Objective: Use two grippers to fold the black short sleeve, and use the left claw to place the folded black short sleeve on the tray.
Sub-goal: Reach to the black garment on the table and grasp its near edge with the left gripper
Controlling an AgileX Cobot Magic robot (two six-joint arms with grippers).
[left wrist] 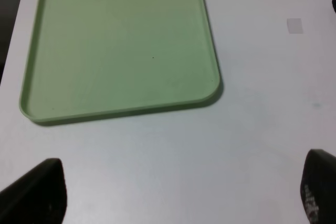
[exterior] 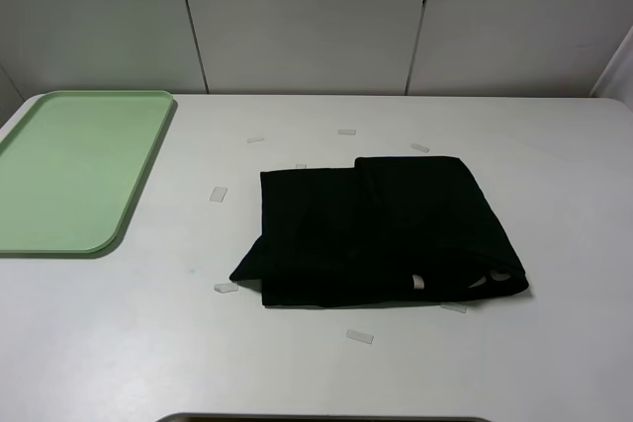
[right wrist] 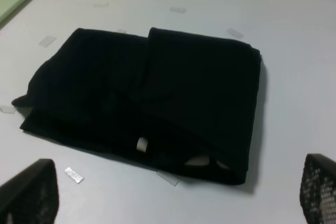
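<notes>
1. Surface: a plain white matte table (exterior: 554,363) fills the high view, evenly lit, with only soft shadows under the things on it.
2. Room: behind the far edge stands a pale panelled wall (exterior: 307,17), split by dark vertical seams (exterior: 193,17). Two seams show clearly, and another angled joint sits at the far right corner.
3. Count, tray (exterior: 69,165): one. It is light green and rectangular with rounded corners and a low rim. It lies flat at the far left, with its left side running out of the high view.
4. Count, black short sleeve (exterior: 381,234): one. It is folded into a rough rectangle and lies on the table right of centre, well apart from the tray and not on it. One layer overlaps along a vertical crease near its middle. A loose corner sticks out at the near left. Two small pale patches (exterior: 417,282) show along the near right edge.
5. Count, clear tape strips (exterior: 218,195): eight can be made out, scattered around the garment. Three are on the far side, and two touch or tuck under its edge.
6. Left gripper (left wrist: 178,190): its dark fingers (left wrist: 42,187) are spread wide with nothing between them. It is above bare table just near of the tray's near right corner.
7. Right gripper (right wrist: 176,190): also spread wide with nothing in it. It is above the table on the near side of the garment, not touching it.
</notes>
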